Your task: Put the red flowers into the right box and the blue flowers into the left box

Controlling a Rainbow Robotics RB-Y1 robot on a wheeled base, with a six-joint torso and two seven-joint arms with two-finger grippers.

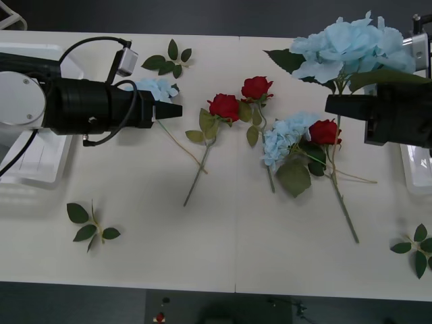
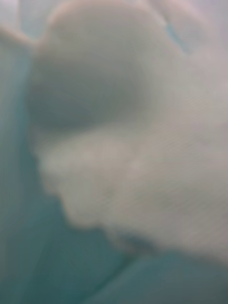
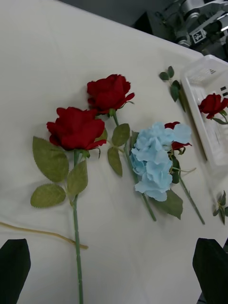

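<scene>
The right claw [image 1: 332, 106] hangs to the right of the pale blue hydrangea cluster lying mid-worktop [image 1: 287, 135]. Above it, on that landmark's far right side, spreads a large sky-blue hydrangea head with broad green leaves [image 1: 354, 44]. Its stem drops straight to the claw, and the head looks raised, so it is being carried. The claw is shut on the stem. The head points to the worktop's far edge, and the long axis runs far to near.

The main risk is the route. This bloom belongs in the shallow white ribbed left box [image 1: 34, 162], far to the left of the landmark. It now hangs close to the white translucent right box [image 1: 413, 169], which already holds a red rose [image 3: 211, 104]. A release here would put it in the wrong tray.

Crossing leftward, a trailing stem could drag the red rose touching the landmark's right side [image 1: 325, 131]. It could also catch the two red roses [image 1: 225, 106] to the left. The heavy head could swing or slip on its thin stem.

The left claw [image 1: 177, 110] sits well left of the landmark, wide open and empty. It lies in the crossing path, so the arms could collide. A small blue hydrangea [image 1: 158, 88] lies just beyond it.
</scene>
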